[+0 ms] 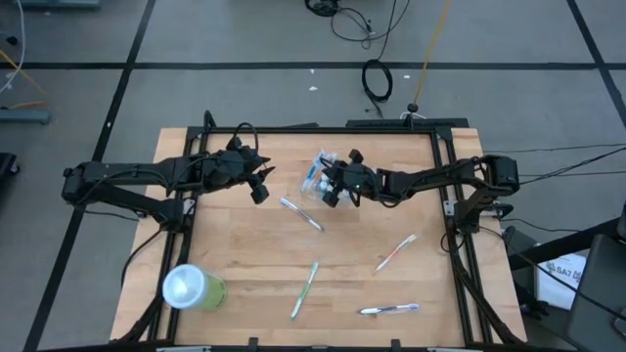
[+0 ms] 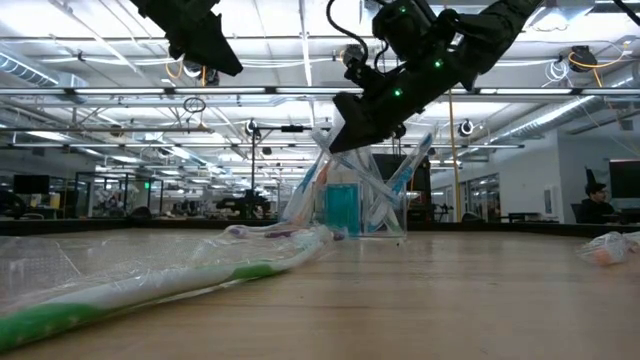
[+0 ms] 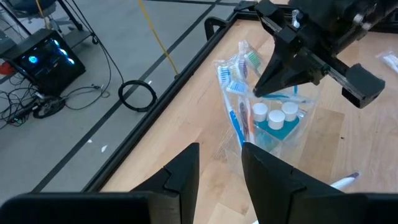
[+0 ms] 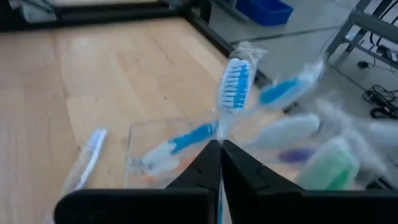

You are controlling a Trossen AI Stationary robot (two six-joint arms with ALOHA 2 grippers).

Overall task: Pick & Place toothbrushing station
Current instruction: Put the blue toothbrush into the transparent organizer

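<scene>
Right gripper [image 1: 331, 192] hangs over the clear cup [image 3: 277, 127], its fingers [image 4: 219, 163] pinched shut on what looks like the wrapper of a blue toothbrush [image 4: 231, 87] standing in the cup. Left gripper [image 1: 260, 184] hovers just beside, jaws partly apart and empty. No writing on the table can be read. From table level, a wrapped green toothbrush [image 2: 120, 290] lies nearest, blurred. The left wrist view shows white-capped tubes [image 3: 273, 112] inside the cup. From above, a green tumbler [image 1: 193, 288] stands near the table's [image 1: 245, 274] front left corner.

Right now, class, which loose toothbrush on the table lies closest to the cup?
The wrapped blue-and-white toothbrush just in front of the clear cup; the other three lie farther toward the table's near edge.
</scene>
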